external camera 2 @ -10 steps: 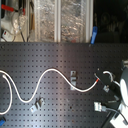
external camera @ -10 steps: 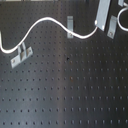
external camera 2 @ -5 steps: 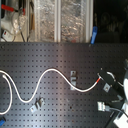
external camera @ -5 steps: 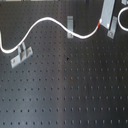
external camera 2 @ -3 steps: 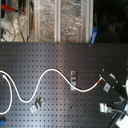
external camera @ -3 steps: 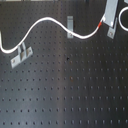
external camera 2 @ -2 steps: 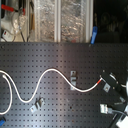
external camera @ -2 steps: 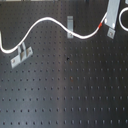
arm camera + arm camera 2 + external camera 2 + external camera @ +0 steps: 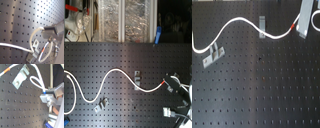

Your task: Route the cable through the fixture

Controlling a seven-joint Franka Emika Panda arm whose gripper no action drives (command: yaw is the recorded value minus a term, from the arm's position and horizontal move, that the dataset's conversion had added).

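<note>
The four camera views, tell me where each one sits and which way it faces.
First exterior view: high, looking steeply down on the pegboard; the gripper shows.
Second exterior view: high, looking straight down on the board; gripper at the second exterior view's right.
First wrist view: on the gripper, close to the board and a clip.
Second wrist view: likewise, seeing a cable loop.
All share the cable.

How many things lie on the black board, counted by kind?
Cable: 1
Metal fixtures: 3, one at the first exterior view's left, one in the middle, one at its right
Total: 4
</note>
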